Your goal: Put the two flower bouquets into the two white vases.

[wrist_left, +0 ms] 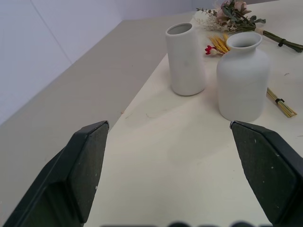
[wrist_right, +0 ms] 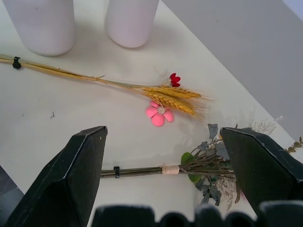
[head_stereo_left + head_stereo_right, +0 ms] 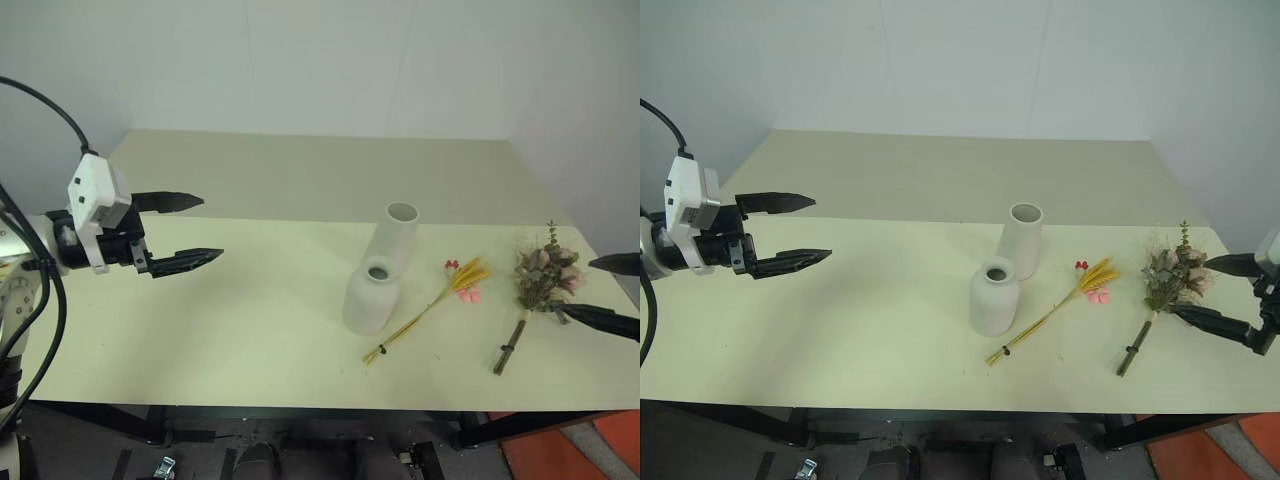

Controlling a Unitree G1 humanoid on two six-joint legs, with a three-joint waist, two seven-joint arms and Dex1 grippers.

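Both bouquets lie flat on the table, the full bunch below the wide-open, empty fingers of the right gripper. Closing on the brittle heads could crush them. The left gripper is open, empty, far from the vases

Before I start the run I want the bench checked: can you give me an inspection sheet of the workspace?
Surface: pale table, bare around the items.
Job's things: tall vase and round vase upright, both empty; wheat bunch and pink bouquet lying flat.
Clutter: nothing seen.
Hands: left hand open, holding nothing; right hand open above the pink bouquet.
Cables: black cable by the left arm.
Surroundings: white walls.
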